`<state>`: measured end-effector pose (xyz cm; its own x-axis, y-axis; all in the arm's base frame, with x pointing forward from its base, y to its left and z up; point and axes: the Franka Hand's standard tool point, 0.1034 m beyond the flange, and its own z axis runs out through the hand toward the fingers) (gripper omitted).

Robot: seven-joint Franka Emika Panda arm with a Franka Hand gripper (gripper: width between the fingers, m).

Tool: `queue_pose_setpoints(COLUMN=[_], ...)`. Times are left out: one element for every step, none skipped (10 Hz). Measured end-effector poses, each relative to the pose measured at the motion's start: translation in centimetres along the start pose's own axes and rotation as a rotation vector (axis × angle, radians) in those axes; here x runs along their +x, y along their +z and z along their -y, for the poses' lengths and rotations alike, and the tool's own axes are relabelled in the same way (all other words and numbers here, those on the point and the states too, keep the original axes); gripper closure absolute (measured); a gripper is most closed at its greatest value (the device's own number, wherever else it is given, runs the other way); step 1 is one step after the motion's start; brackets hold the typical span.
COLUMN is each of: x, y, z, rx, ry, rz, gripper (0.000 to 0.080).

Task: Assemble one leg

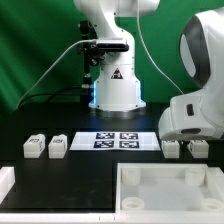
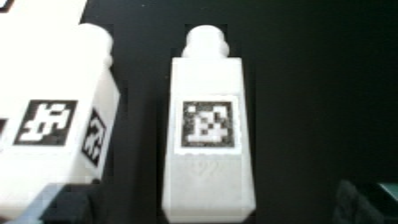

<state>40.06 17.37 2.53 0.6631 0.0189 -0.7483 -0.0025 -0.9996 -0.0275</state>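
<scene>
The arm (image 1: 200, 55) rises from its base (image 1: 116, 88) at the far middle of the scene and leaves the exterior view at the top. It comes back into sight on the exterior view's right, where its thick white links bend downward. The wrist (image 1: 188, 115) hangs low there. The gripper (image 2: 217, 200) is tilted well away from straight down. Its two dark fingers (image 2: 57, 206), seen only as blurred tips in the wrist view, stand spread wide apart and clasp nothing.
</scene>
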Motion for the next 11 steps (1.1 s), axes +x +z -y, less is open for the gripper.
queue_pose_setpoints(x=[-0.1, -0.1, 0.0, 0.1, 0.3, 0.3, 0.3, 0.3, 0.3, 0.3, 0.3], y=[0.5, 1.0, 1.6, 2.0, 2.1, 2.1, 2.1, 2.1, 2.1, 2.1, 2.1], z=[0.3, 0.4, 0.4, 0.3, 0.3, 0.3, 0.3, 0.3, 0.3, 0.3, 0.3], rx=[-0.006, -0.011, -0.012, -0.013, -0.010, -0.010, -0.010, -0.010, -0.010, -0.010, -0.010], ry=[0.006, 0.006, 0.005, 0.005, 0.000, 0.000, 0.000, 0.000, 0.000, 0.000, 0.000], rz=[0.008, 0.014, 0.022, 0.027, 0.014, 0.014, 0.015, 0.015, 0.015, 0.015, 0.015], gripper=[0.0151, 0.0151, 0.0151, 0.0151, 0.0151, 0.0151, 0.0151, 0.0268, 0.0401, 0.0401, 0.0506])
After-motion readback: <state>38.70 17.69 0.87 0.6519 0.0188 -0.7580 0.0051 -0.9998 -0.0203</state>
